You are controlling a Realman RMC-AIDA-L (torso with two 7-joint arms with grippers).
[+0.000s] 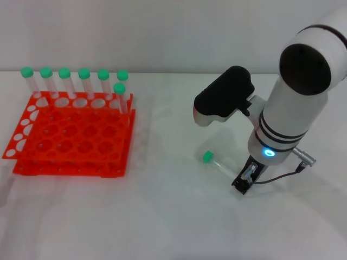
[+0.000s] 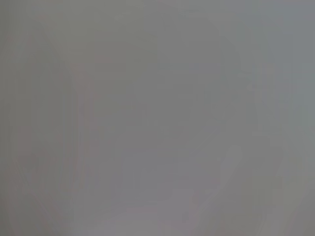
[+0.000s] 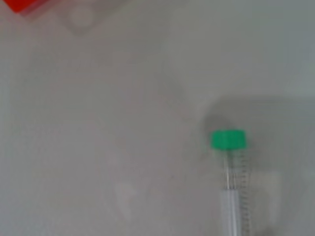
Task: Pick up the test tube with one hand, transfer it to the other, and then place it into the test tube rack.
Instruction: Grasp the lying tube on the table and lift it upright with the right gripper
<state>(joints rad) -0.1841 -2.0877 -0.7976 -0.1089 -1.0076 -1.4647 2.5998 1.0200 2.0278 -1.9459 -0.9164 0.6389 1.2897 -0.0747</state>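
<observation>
The test tube, clear with a green cap, lies on its side on the white table, right of the centre. My right gripper, on the arm with the blue light, is down at the table at the tube's bottom end, opposite the cap. The right wrist view shows the tube lying flat with its cap pointing away. The orange-red test tube rack stands at the left. My left gripper is out of view, and the left wrist view shows only a plain grey surface.
Several green-capped tubes stand upright in the rack's back rows, one a row nearer. A corner of the rack shows in the right wrist view. White table lies between the rack and the lying tube.
</observation>
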